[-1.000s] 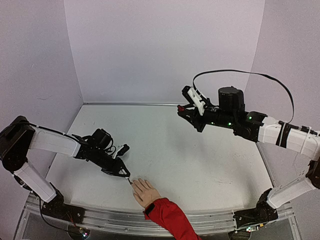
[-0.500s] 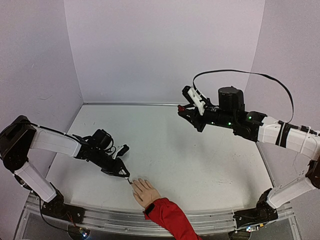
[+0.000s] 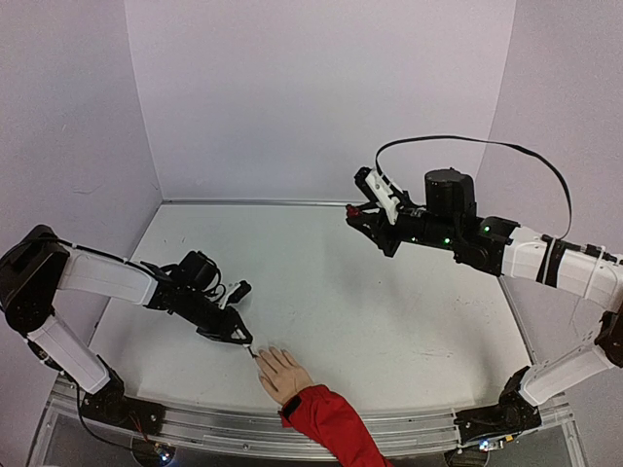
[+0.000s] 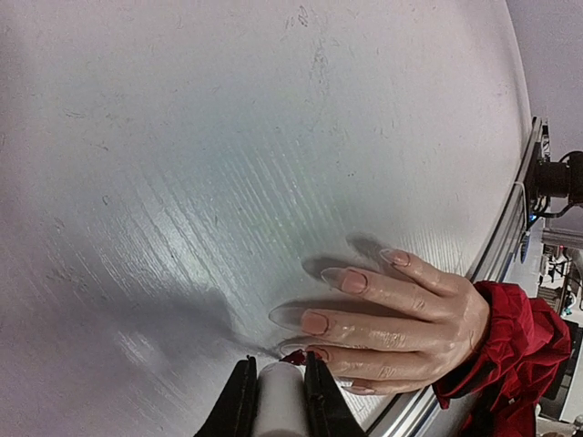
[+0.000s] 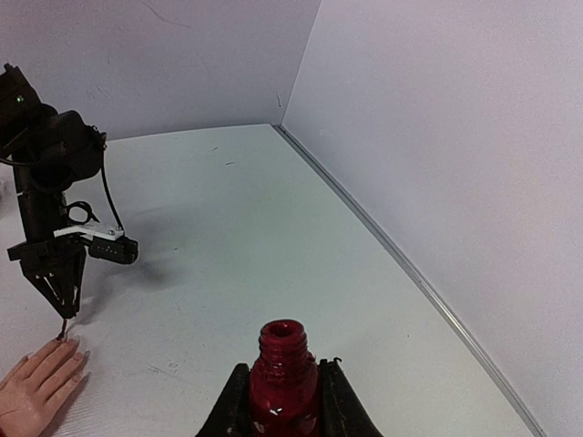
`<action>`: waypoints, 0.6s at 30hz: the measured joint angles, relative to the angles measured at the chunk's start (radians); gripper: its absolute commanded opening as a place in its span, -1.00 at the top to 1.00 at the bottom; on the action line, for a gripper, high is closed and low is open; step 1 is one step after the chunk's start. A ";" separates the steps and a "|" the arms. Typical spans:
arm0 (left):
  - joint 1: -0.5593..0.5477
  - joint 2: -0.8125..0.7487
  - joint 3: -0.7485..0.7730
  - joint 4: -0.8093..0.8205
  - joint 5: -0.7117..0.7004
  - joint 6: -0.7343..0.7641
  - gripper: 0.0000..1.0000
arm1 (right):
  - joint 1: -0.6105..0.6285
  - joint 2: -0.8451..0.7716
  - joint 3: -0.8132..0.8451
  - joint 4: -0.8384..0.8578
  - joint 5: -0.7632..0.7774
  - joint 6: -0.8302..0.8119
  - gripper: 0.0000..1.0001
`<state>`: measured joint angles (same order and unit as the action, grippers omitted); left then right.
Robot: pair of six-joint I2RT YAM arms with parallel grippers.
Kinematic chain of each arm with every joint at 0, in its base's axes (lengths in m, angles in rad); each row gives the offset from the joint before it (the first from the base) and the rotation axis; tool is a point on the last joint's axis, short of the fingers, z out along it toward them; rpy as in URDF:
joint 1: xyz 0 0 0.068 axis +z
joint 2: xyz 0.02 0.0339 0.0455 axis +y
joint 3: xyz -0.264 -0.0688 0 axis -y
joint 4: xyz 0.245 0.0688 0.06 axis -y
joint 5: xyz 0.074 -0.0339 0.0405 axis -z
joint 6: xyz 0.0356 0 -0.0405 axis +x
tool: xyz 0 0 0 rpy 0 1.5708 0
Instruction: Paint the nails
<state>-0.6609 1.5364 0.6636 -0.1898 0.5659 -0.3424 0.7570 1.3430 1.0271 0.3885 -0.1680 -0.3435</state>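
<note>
My left gripper (image 4: 276,390) is clenched on the white brush cap (image 4: 279,414). Its dark-red tip sits right at the nails (image 4: 314,321) of the mannequin hand (image 4: 401,314), which lies flat at the table's (image 4: 182,182) near edge. The nails look tiny, hard and slick, and the hand looks light enough to slide, so I judge feather-light strokes, gripping only the cap. Well apart to the right, my right gripper (image 5: 284,401) clamps the open polish bottle (image 5: 283,369).

White links (image 3: 102,275), black joints (image 3: 450,195); black cable (image 3: 458,139) on right arm (image 3: 531,255).
</note>
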 measured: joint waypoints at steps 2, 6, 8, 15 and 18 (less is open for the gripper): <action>0.000 -0.006 0.000 -0.001 -0.004 -0.002 1.00 | 0.000 0.000 0.000 0.000 0.000 0.000 1.00; 0.000 -0.027 0.005 -0.002 -0.013 -0.003 1.00 | -0.002 0.002 0.000 0.000 -0.002 0.000 1.00; 0.000 -0.036 0.008 -0.004 -0.018 -0.003 1.00 | -0.002 0.004 0.000 0.000 -0.003 0.000 1.00; 0.000 -0.069 0.011 -0.033 -0.028 -0.005 1.00 | -0.002 0.009 0.000 0.000 -0.006 0.000 1.00; 0.000 -0.085 0.011 -0.047 -0.027 -0.008 1.00 | -0.002 0.010 0.000 0.000 -0.008 0.000 1.00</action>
<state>-0.6609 1.4509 0.6746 -0.2363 0.5388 -0.3500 0.7551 1.3525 1.0271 0.3885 -0.1761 -0.3435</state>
